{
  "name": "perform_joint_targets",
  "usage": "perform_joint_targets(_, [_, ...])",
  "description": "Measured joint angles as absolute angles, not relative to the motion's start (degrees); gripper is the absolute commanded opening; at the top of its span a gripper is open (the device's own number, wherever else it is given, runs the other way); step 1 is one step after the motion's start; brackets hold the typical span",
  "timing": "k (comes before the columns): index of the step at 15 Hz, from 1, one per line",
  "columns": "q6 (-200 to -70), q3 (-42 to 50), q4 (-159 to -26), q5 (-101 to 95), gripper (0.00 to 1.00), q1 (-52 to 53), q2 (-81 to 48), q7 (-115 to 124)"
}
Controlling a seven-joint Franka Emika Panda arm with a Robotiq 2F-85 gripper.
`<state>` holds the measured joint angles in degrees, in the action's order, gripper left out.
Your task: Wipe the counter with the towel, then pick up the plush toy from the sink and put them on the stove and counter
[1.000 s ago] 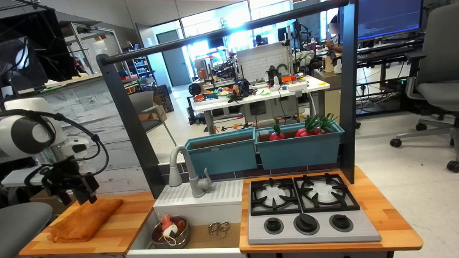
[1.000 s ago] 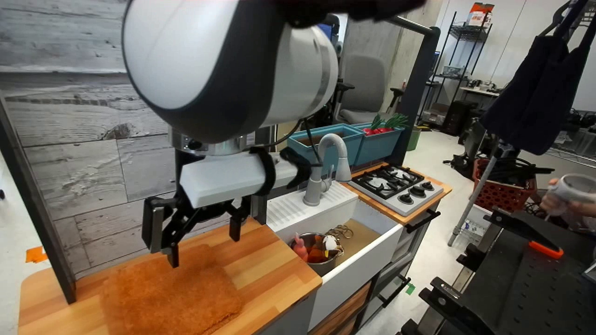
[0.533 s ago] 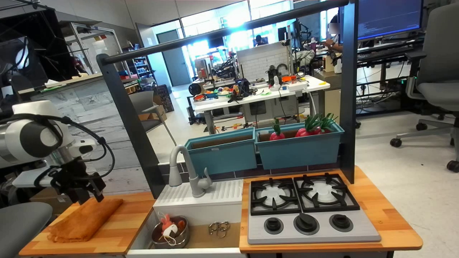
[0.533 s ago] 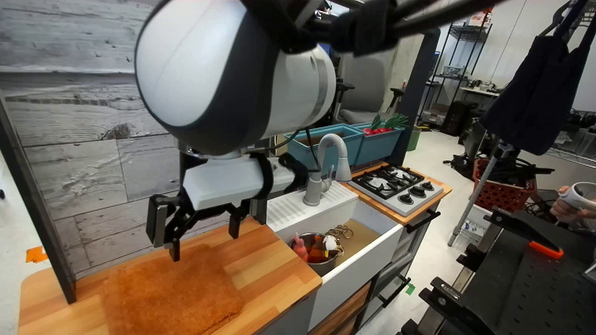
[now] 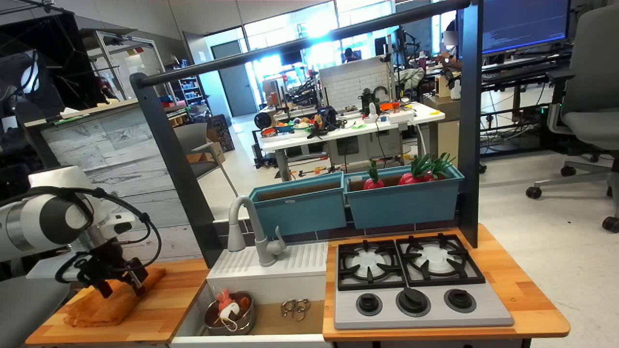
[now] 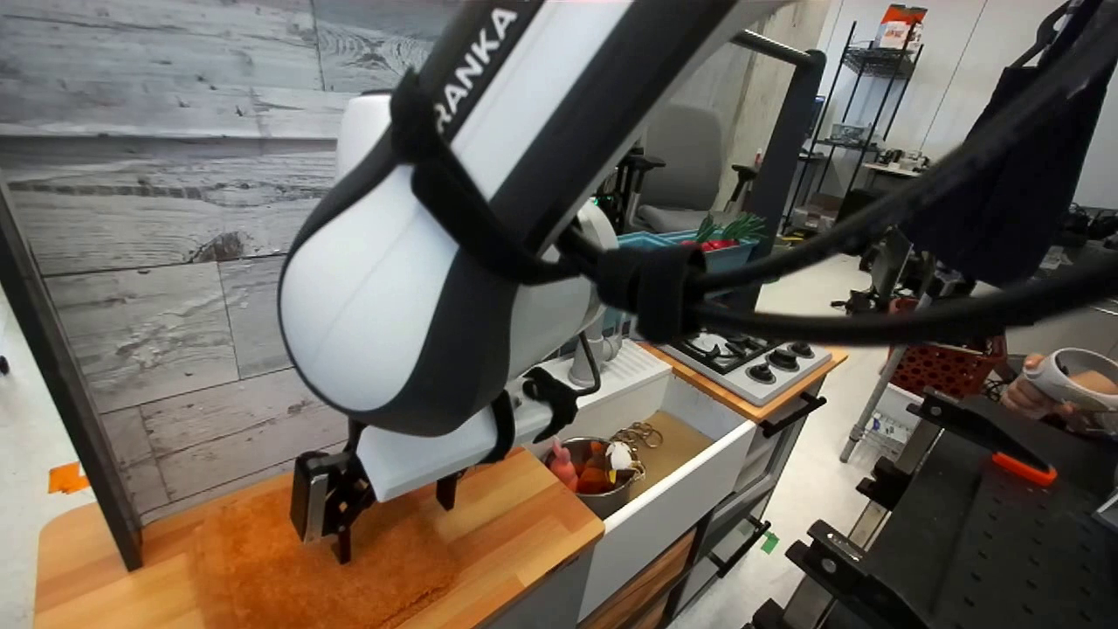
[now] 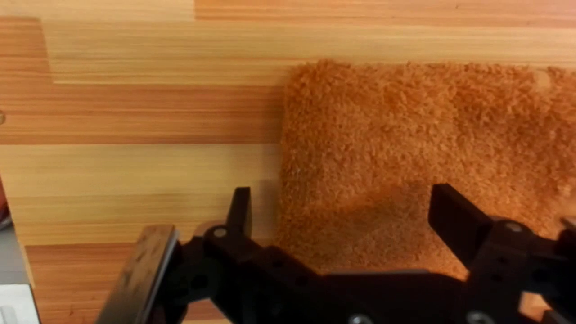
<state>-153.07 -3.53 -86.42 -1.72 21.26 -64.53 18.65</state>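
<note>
Currently, fluffy orange towel lies flat on butcher-block counter; end effector, empty, spread wide, straddles the towel's edge, presumably to pinch it; plush toys sit in metal pot in sink, seemingly for later.

I count two fingers on my one gripper. On the left, one towel. Then one sink, one faucet and one pot with at least two plush toys. On the right, one stove, two burners, three knobs. On the far side, two planters and at least three radishes.
</note>
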Motion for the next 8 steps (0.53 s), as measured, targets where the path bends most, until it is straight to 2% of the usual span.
perform_joint_targets(8, [-151.91, -1.18, -78.93, -1.82, 1.0, 26.45, -66.68, 20.13])
